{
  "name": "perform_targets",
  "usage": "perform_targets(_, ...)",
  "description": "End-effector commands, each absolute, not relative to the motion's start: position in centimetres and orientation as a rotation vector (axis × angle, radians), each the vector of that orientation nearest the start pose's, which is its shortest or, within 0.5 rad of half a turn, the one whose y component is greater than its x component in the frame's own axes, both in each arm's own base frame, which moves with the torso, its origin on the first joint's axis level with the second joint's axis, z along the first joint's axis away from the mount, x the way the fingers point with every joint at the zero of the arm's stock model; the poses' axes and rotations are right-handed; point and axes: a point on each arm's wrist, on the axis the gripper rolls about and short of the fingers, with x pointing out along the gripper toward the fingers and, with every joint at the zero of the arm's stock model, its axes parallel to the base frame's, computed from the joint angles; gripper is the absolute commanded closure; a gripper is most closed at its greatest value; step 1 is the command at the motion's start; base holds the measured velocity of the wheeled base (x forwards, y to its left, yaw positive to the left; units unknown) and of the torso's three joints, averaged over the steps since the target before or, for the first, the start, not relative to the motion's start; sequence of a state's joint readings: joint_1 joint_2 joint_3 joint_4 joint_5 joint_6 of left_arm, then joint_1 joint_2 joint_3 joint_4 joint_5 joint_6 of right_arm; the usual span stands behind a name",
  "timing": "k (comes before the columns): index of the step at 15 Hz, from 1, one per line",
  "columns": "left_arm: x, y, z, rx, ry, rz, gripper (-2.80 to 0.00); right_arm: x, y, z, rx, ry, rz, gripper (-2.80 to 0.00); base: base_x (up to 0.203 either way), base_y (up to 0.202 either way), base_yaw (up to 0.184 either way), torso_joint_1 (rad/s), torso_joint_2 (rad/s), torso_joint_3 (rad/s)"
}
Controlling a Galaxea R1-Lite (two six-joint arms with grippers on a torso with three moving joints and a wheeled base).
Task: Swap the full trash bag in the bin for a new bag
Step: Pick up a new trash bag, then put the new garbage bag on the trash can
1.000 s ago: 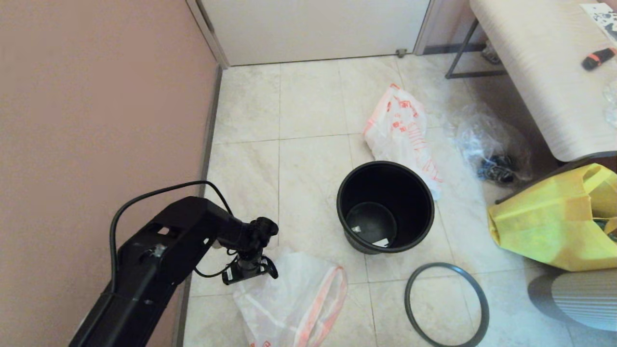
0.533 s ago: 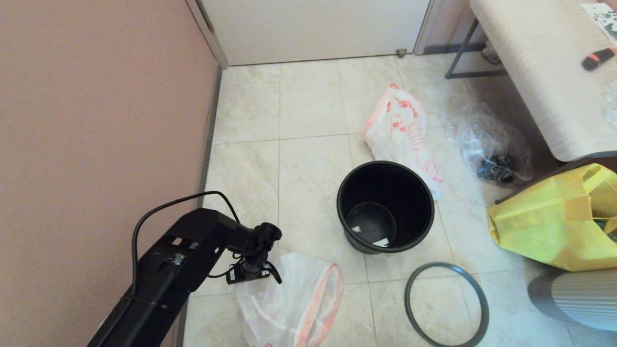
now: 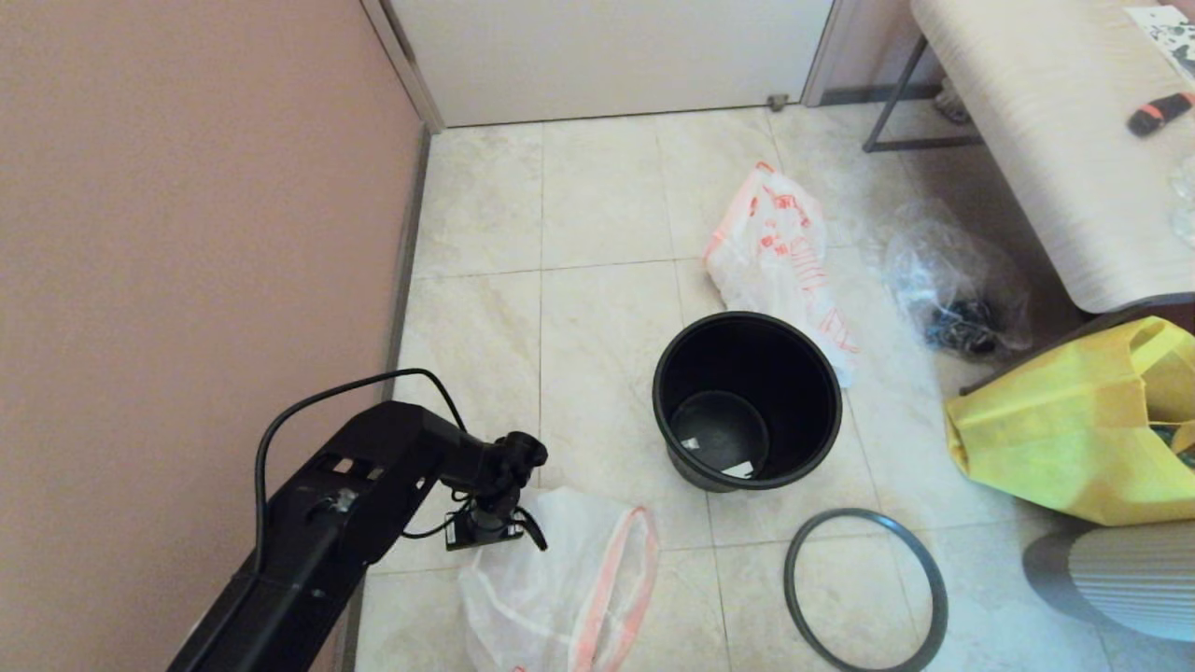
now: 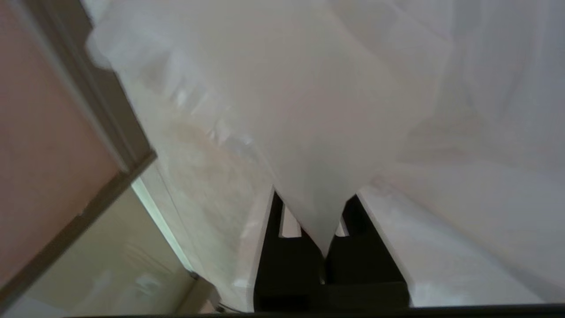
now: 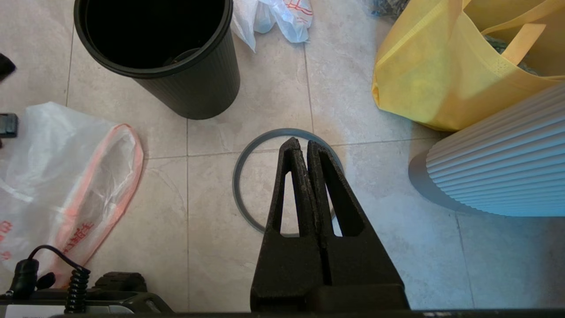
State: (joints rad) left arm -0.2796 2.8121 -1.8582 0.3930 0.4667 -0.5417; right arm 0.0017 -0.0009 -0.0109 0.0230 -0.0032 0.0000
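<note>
The bin stands upright on the tiles with nothing in it, and its dark grey hoop lies flat on the floor in front of it. Behind the bin leans the full trash bag, white with orange-red print. The new bag lies limp at the front left, its pink-orange handle loop towards the bin. My left gripper is shut on that bag's near-wall corner; in the left wrist view white film runs down between the fingers and hides their tips. My right gripper hangs shut on nothing above the hoop.
A pink wall and its skirting run close along the left arm. To the right are a clear crinkled bag of dark items, a yellow fabric bag, a white ribbed object and a bench.
The left arm has shifted a little right and lower, still holding the new bag's corner. The bag has moved slightly with it. The bin, hoop and full bag have stayed put.
</note>
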Motion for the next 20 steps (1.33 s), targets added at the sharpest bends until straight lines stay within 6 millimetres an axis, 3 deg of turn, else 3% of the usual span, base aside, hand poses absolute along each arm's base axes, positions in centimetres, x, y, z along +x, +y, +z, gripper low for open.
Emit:
perform_targets(1,44.6,-12.7,-6.5,-0.015,1.12,0.476,0.0,-2.4,0.0,7.6,-0.001,0.012,0.0,0.0,0.0,0.0,0.0,0.0,0.0,0.0)
perform_targets(6,38.0,-14.6,4.1,-0.119,1.08,0.381,0.0,-2.4,0.0,7.6,0.0,0.012,0.0,0.0,0.0,0.0,0.0,0.0,0.0,0.0)
perform_targets(12,25.0,-14.2,17.9,-0.238,0.922,0.098,0.0,-2.4,0.0,7.6,-0.002,0.012,0.0,0.0,0.0,0.0,0.0,0.0,0.0,0.0)
perform_targets(15,18.9,-16.0,21.3,-0.114,0.876,-0.187,0.0,-2.4,0.0,7.6,-0.001,0.012,0.0,0.0,0.0,0.0,0.0,0.0,0.0,0.0)
perform_targets(18,18.6,-19.2,23.3,-0.093,0.827,-0.347,0.0,-2.4,0.0,7.6,-0.002,0.012,-0.002,0.0,0.0,0.0,0.0,0.0,0.0,0.0)
perform_targets(20,20.2,-22.7,23.4,-0.079,0.814,-0.388,0.0,-2.4,0.0,7.6,0.0,0.012,-0.002,0.0,0.0,0.0,0.0,0.0,0.0,0.0)
